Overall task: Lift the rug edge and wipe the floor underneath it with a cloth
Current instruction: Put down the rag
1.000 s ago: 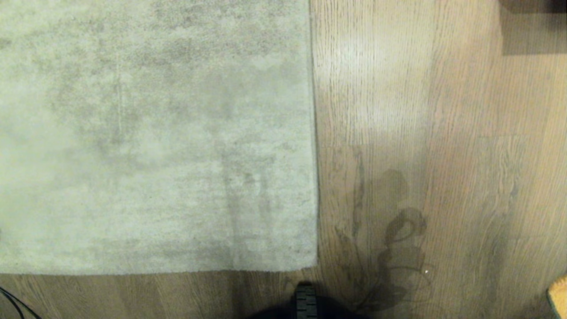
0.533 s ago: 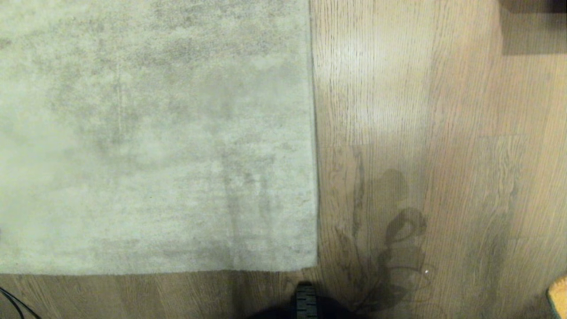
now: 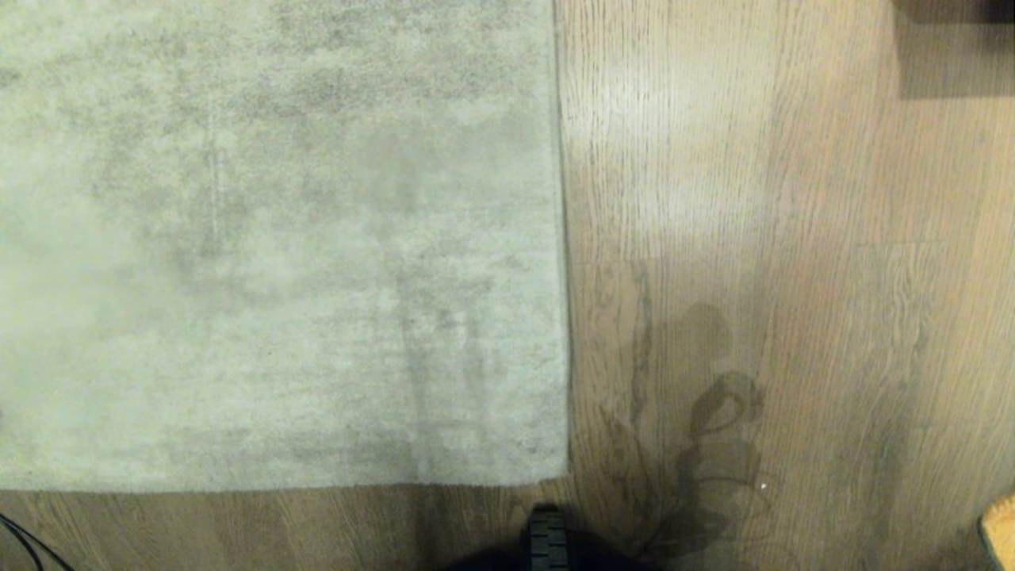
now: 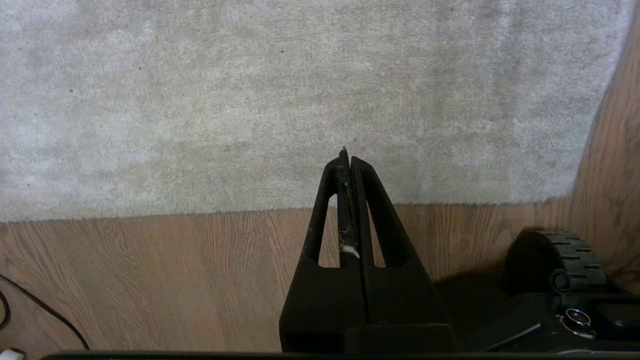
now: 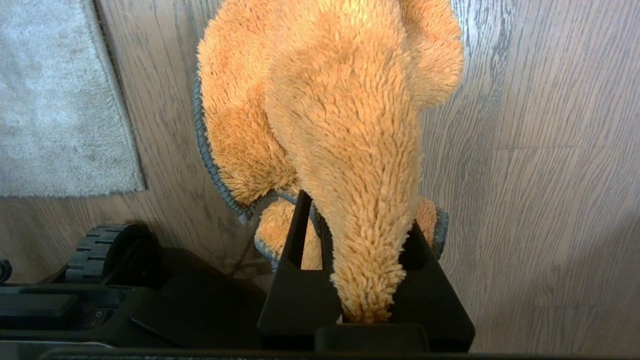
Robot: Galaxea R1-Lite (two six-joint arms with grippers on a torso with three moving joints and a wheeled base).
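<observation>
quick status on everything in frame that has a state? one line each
rug edge: flat on the floor, not lifted.
floor: bare beside the rug, still covered under it.
cloth: clamped in the right hand, hanging off the floor.
right hand: shut on the cloth.
left hand: shut, empty, above the rug's near border.

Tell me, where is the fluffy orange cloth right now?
The cloth is pinched in the right gripper, hanging above the wooden floor. In the right wrist view, the rug's corner lies off to one side of it.
</observation>
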